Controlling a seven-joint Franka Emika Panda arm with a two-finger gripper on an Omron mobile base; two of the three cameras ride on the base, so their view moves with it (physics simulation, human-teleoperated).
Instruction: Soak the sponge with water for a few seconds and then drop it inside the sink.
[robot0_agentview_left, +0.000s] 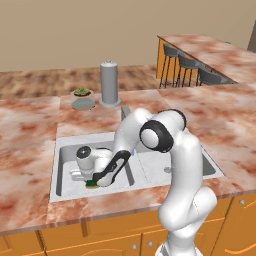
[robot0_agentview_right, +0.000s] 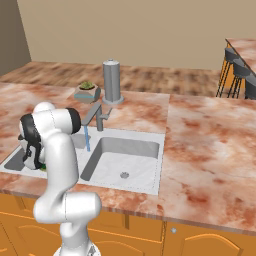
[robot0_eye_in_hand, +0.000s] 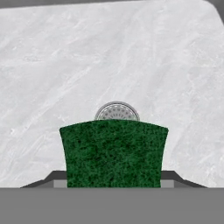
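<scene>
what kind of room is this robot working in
A rendered home kitchen, most likely: a double-basin sink with a running faucet set in a marbled countertop over orange cabinets, plus bar stools at a raised counter.

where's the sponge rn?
The sponge is clamped in the gripper, low inside the left basin of the sink, near that basin's round drain. The water falls apart from it.

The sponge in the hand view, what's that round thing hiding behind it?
Behind the sponge is the round drain in the sink floor. Just its top curve peeks out; the sponge covers the rest. The gripper is shut on the sponge.
</scene>
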